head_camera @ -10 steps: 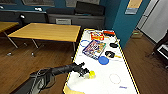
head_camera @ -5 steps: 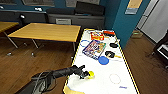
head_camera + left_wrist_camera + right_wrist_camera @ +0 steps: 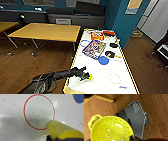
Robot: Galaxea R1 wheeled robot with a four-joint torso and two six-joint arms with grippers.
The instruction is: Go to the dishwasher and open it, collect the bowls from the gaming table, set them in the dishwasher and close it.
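Observation:
The gaming table [image 3: 100, 75] is long, with a white top and a yellow rim, and runs away from me at centre. My left arm reaches over its near left corner. The left gripper [image 3: 84, 75] is shut on a small yellow bowl [image 3: 88, 77]. In the left wrist view the yellow bowl [image 3: 60, 130] hangs just over the white dotted top [image 3: 12, 125], beside a red circle [image 3: 38, 112]. In the right wrist view a yellow-green perforated bowl [image 3: 110, 129] with a loop handle is held over the wooden floor [image 3: 159, 112]. The dishwasher is out of view.
On the table lie a blue disc [image 3: 103, 60], a colourful box [image 3: 94, 48], a red box [image 3: 97, 36], a blue ring [image 3: 85, 43] and black items [image 3: 110, 53]. A wooden table [image 3: 47, 32] stands left, with a dark sofa [image 3: 75, 15] behind. My dark base [image 3: 136, 117] sits below the right arm.
My left gripper has drawn slightly toward me along the table's near corner, and the yellow bowl has come with it. The things farther up the table have stayed put.

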